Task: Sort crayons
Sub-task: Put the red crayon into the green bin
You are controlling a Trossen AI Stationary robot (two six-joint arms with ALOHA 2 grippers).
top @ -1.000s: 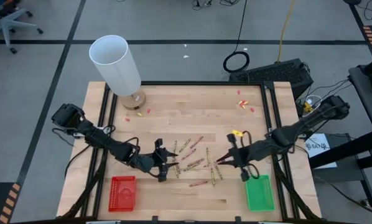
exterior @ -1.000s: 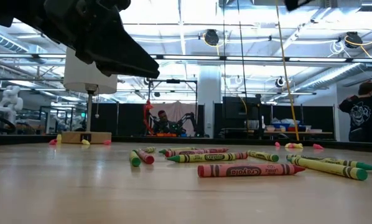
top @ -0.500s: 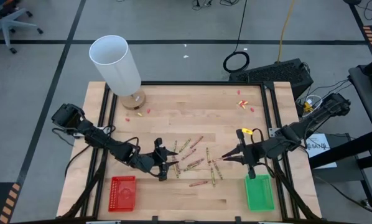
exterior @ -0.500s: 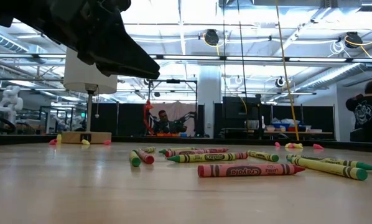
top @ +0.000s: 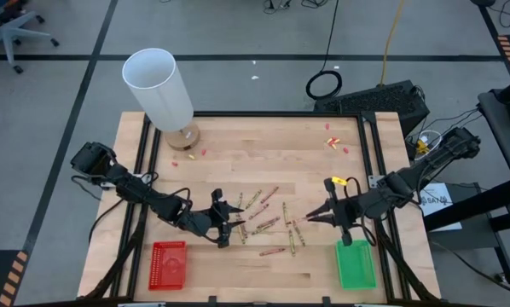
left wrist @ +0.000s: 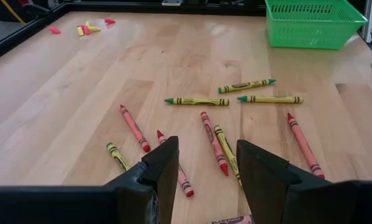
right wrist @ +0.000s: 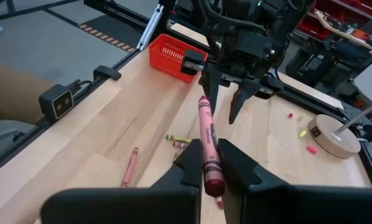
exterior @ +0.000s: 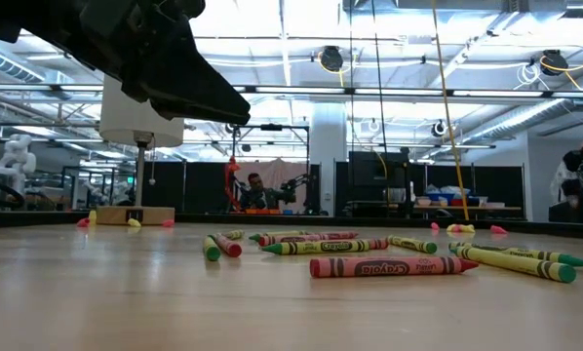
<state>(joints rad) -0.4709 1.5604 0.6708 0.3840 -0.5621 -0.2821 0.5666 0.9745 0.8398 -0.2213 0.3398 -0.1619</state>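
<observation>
At the left of the pale wooden table (top: 238,141), the small red mesh tray (top: 168,263) sits near the front edge, and the white cylindrical lamp shade on its round wooden base (top: 159,88) stands at the far corner. The left gripper (top: 228,225) hangs low at the left edge of the scatter, its two dark fingers (left wrist: 164,168) apart with nothing between them. Through that gap the thin red and yellow-green paper-wrapped crayons (left wrist: 214,140) lie flat on the wood just ahead, none touching the fingers. The scatter spreads over the table's middle, between the two grippers. Right of it, the right gripper (top: 310,218) is raised off the wood, jaws clamped on a single red crayon (right wrist: 208,147), which sticks out from between the fingertips toward the left gripper. The green mesh tray (top: 356,264) rests at the front right, just beside that arm. Small pink and yellow scraps (top: 333,141) lie far back on the right.
</observation>
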